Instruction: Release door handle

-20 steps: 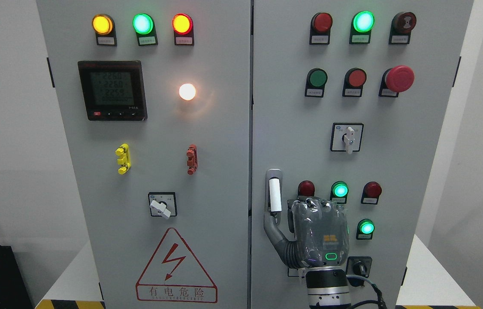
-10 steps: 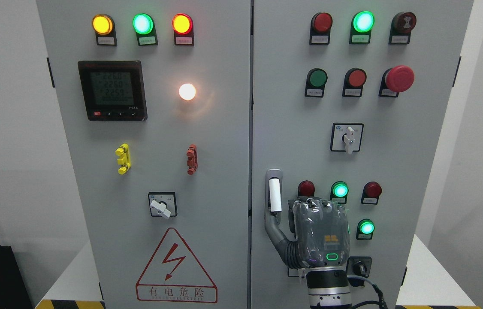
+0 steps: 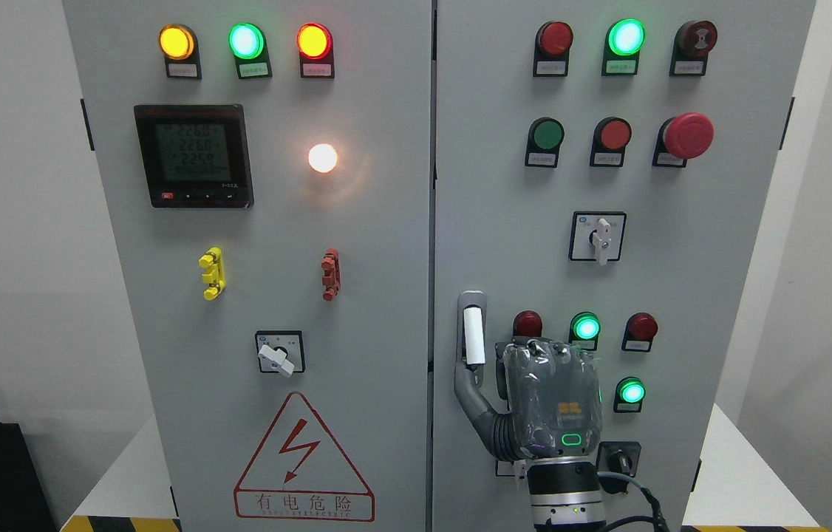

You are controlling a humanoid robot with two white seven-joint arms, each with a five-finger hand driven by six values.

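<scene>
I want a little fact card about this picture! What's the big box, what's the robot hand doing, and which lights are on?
Big box: grey cabinet with two doors, both shut
Robot hand: right hand in front of the right door, low down, back of the hand facing the camera
Thumb: reaches left to the bottom of the door handle
Fingers: hidden behind the hand, so grip cannot be told
Left hand: not in the picture
Lights on, left door: yellow, green, red, white
Lights on, right door: three green
Warning: lightning triangle on the left door

bright, even, sharp; white lamp (image 3: 323, 157) flares on the grey panel (image 3: 275, 244)
</scene>
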